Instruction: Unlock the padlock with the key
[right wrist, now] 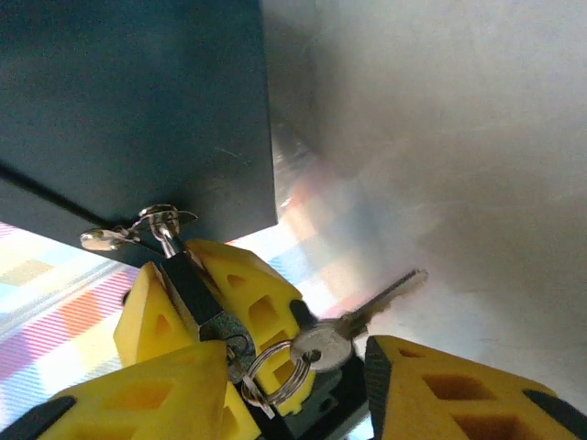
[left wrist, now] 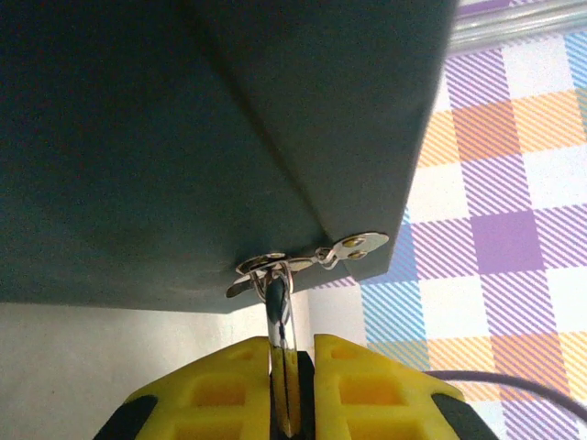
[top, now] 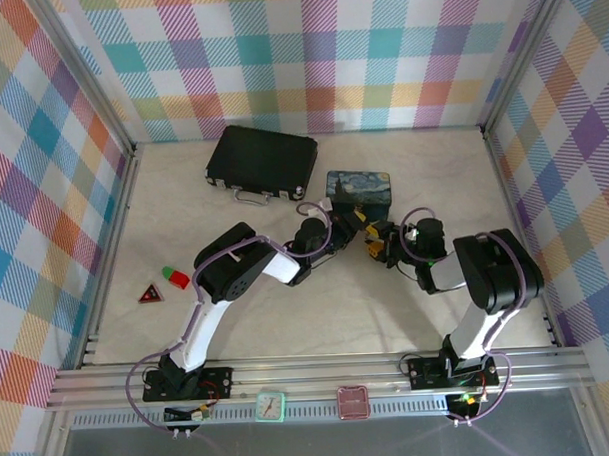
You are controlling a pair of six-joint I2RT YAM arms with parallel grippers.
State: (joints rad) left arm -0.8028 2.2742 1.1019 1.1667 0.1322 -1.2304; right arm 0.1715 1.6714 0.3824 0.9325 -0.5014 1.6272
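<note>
The small padlock [right wrist: 194, 280], a dark flat-sided metal body with a thin silvery shackle [left wrist: 275, 298], sits between the hollow-celled yellow fingers [right wrist: 257, 298] of the left pincer [left wrist: 284, 371], which is clenched on it. Just beyond those fingertips the shackle passes through a small shiny hasp [left wrist: 316, 255] on the lower corner of a smooth, dark-sided box [left wrist: 183, 137]. At the padlock's near end a bright wire ring [right wrist: 273, 374] carries the flat silvery key [right wrist: 353, 321]. Its round head lies in the gap of the right pincer [right wrist: 298, 390] and its blade juts out beyond, the tip blurred. That pincer is released, its yellow fingers spread apart. The padlock's keyhole is hidden. The pale desk [right wrist: 459, 137] behind is out of focus.
</note>
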